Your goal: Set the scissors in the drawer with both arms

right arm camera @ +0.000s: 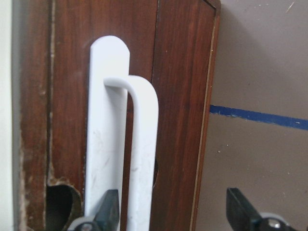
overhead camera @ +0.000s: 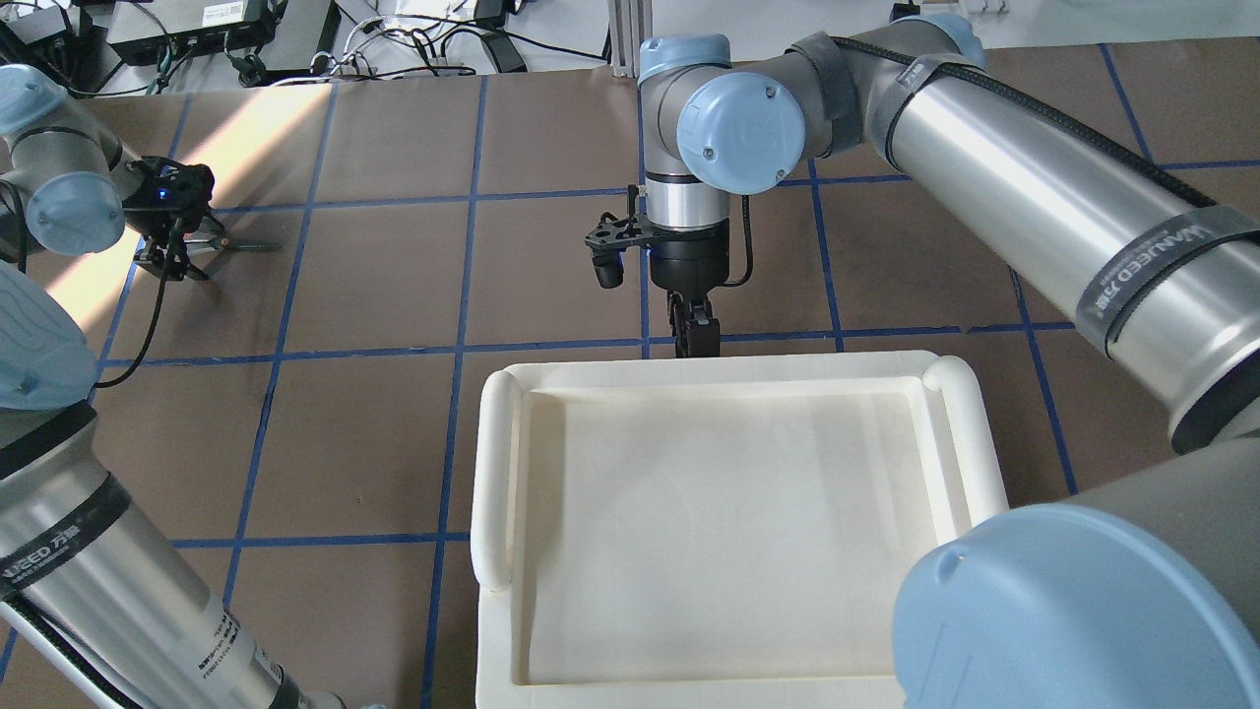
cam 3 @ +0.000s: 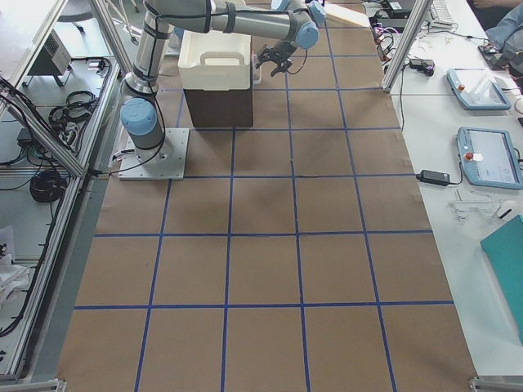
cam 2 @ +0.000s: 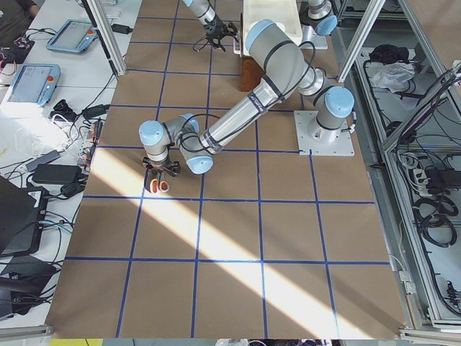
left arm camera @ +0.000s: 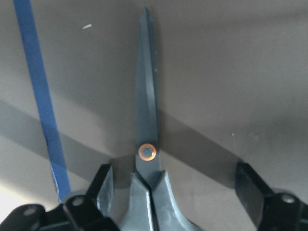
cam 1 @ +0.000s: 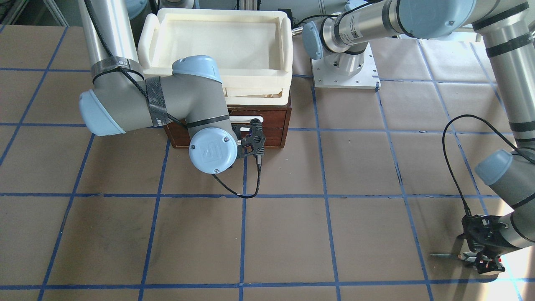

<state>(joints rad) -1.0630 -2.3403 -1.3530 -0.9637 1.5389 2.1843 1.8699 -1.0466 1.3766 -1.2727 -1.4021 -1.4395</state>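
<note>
**Both grippers spread at their targets (front-facing view).**
At 12 o'clock a cream-white tray [cam 1: 284, 33] caps the drawer [cam 1: 273, 121]. The right arm [cam 1: 188, 104] masks the drawer's left half, and the white bar handle [right arm camera: 143, 154] sits between the parted fingers of the right gripper [overhead camera: 695, 335]. At 4 o'clock the scissors [cam 1: 445, 254] lie flat on the table [cam 1: 284, 234], blades toward 9 o'clock. The left gripper [left arm camera: 173, 168] hangs over them, fingers wide, grasping nothing.

Lettering on the arms
We read "WANJEED" on the right arm's [overhead camera: 1024, 187] black strap [overhead camera: 1152, 266], a partial "NJEED" on the left arm's [overhead camera: 118, 601] band [overhead camera: 59, 537], and a "UR" logo on the right arm's cap [cam 1: 212, 150]; the left arm's sticker [cam 1: 354, 30] is too small to read.
</note>
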